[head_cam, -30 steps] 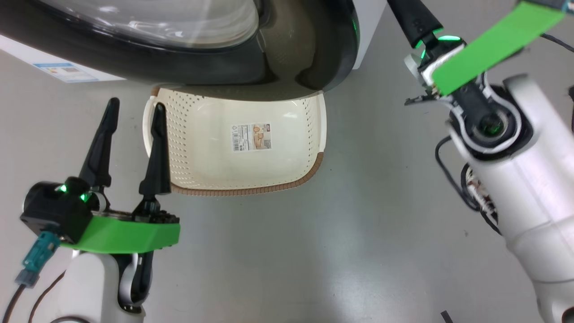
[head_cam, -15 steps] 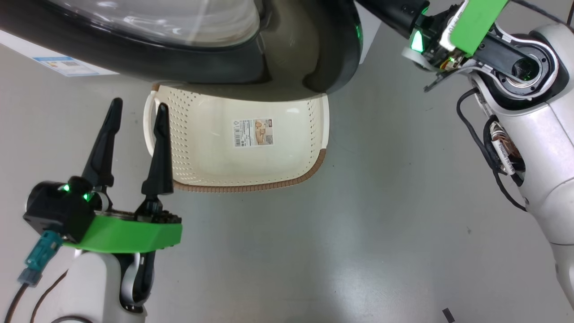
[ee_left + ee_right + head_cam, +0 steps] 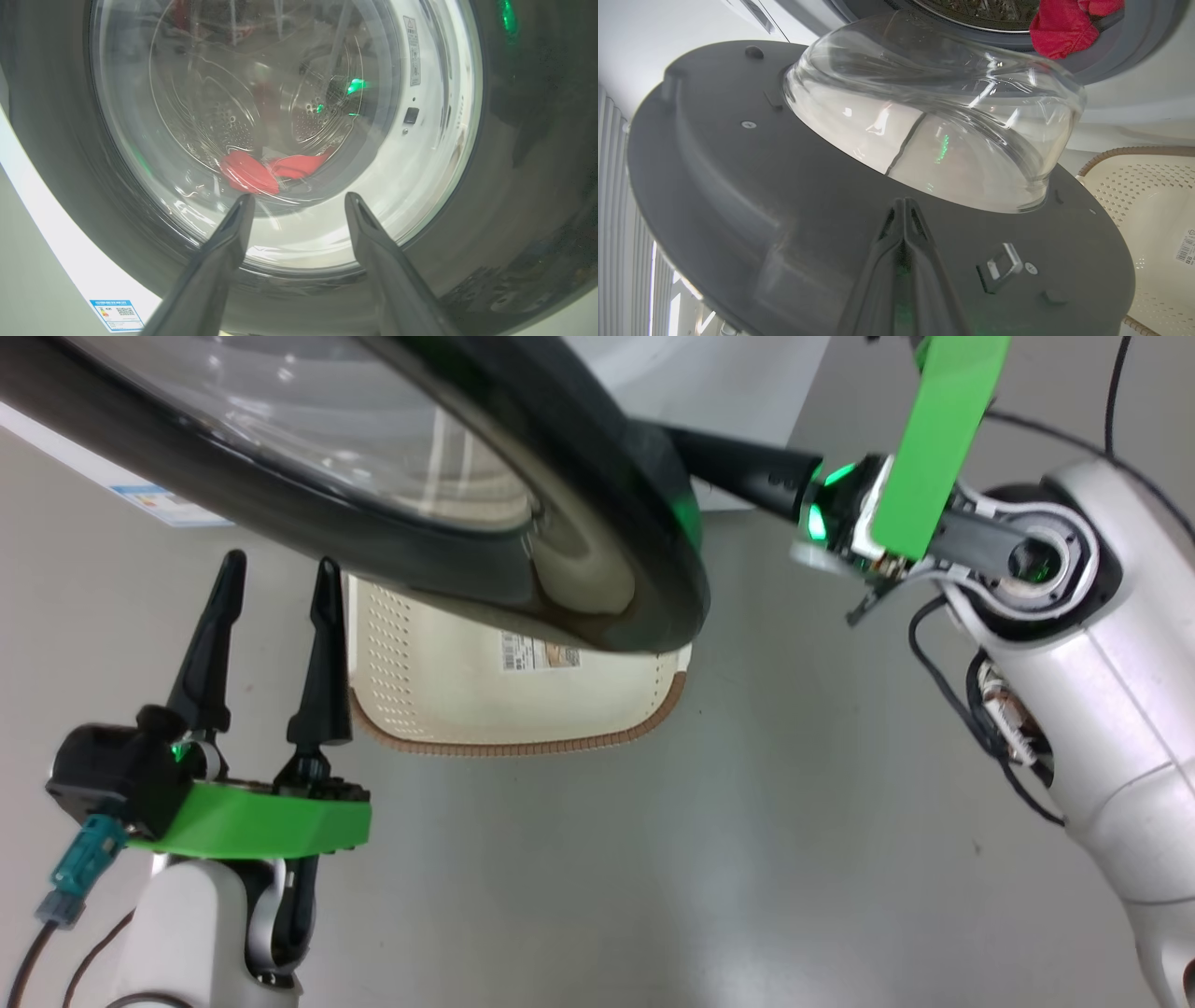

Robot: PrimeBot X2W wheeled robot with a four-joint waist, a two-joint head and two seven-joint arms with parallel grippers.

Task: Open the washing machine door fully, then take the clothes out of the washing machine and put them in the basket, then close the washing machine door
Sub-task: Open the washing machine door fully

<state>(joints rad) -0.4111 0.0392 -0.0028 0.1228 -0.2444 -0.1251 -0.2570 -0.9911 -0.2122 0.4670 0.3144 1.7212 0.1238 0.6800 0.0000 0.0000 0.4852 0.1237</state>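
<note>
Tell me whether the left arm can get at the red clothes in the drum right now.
Probably not yet. The washing machine door, only partly swung open, stands between the open left end effector and the clothes, which its wrist camera sees through the door's glass.

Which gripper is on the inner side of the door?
The right gripper: shut, its tips at the grey inner face of the door, just below the glass bowl. The left gripper is open and looks in from the outer side.
</note>
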